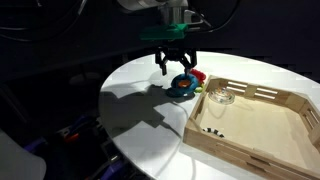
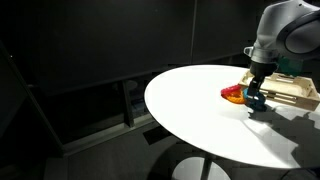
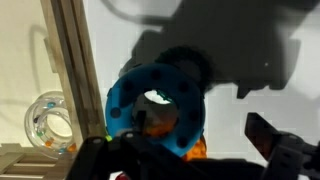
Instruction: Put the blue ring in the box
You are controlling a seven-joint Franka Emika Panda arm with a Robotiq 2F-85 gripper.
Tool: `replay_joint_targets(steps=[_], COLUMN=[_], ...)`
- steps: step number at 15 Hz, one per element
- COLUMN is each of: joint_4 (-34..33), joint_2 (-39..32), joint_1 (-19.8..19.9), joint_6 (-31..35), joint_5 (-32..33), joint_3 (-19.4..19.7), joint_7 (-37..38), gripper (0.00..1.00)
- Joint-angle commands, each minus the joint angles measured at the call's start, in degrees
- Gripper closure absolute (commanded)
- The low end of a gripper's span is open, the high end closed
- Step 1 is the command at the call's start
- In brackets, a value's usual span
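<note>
Hand (image 1: 174,66) is low over the desk (image 2: 195,115), fingers spread wide apart and clamped on nothing. In the wrist view I've got one finger over the blue ring (image 3: 125,95) and the other outside its rim, and I can't tell whether either pad is touching it. The ring sits right under me on the desk, well in from the edge and just outside the box (image 1: 255,92), close to its short wall. It looks propped against the red and orange rings (image 2: 232,94) rather than lying flat, with orange showing through beneath it. Past the wooden wall, a clear ring (image 3: 50,125) sits in the box's nearest corner, and the rest of the tray floor is mostly open. So by my read nothing is banked: the ring is out of the box and not gripped. I reckon the whole job is left, which means closing on the rim, lifting clear of the other rings, carrying over that low wall and letting go inside. The tilt worries me a little, since the rim could slip as I squeeze.
</note>
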State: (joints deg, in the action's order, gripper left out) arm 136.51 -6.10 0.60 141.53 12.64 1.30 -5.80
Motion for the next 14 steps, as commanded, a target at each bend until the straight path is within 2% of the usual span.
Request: replay_joint_targets(steps=[1, 2, 10, 14], joint_4=[-0.7, -0.7, -1.1, -1.1], joint_2=[-1.2, -1.3, -1.0, 0.3], joint_1=[-0.2, -0.2, -0.2, 0.0], joint_6=[0.1, 0.1, -0.2, -0.7], joint_5=[0.4, 0.4, 0.0, -1.3], joint_3=[-0.1, -0.1, -0.1, -0.3], joint_7=[0.0, 0.0, -0.4, -1.6], gripper=[0.25, 0.26, 0.91, 0.90])
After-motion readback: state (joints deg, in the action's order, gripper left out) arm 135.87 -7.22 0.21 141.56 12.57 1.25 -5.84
